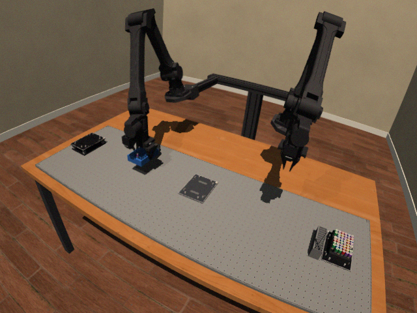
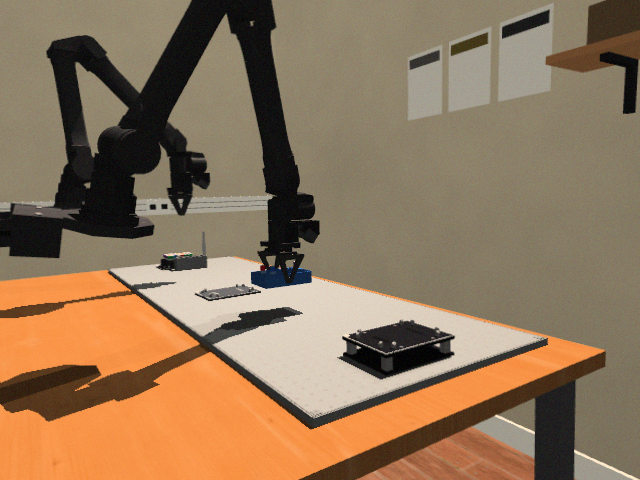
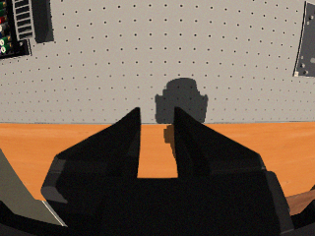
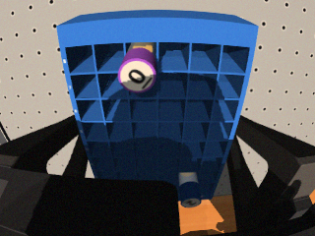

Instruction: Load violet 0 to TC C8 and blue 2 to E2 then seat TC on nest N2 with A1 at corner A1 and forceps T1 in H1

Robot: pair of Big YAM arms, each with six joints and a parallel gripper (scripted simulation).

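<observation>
Pincer of the right arm (image 1: 143, 149) (image 2: 286, 276) is closed across the blue tube carrier TC (image 1: 137, 158) (image 2: 268, 279) (image 4: 157, 31), its fingers on opposite sides; that grip leaves the wells open upward, presumably to keep the vials upright on the way to raised nest N2 (image 1: 88, 143) (image 2: 398, 338). TC hangs above the perforated surface (image 1: 215, 229) (image 2: 330, 372) (image 3: 197, 59) (image 4: 30, 29), between N2 at the left and the bare low nest (image 1: 199, 188) (image 2: 227, 292) (image 3: 306, 44). Inside stand violet vial 0 (image 4: 137, 74) and blue vial 2 (image 4: 190, 192), apparently loaded as mapped. At the near right, rack R1 (image 1: 336, 259) sits beside holder H1 (image 1: 316, 252) (image 2: 191, 263) (image 3: 43, 22), where the forceps T1 (image 2: 203, 243) appear parked. The left pincer (image 1: 289, 165) (image 2: 180, 206) (image 3: 157, 115) waits partly open, holding nothing. Printed well names are unreadable; TC's near-camera end is partly covered by the right pincer's body, and whether both forceps tips share a slot cannot be told.
</observation>
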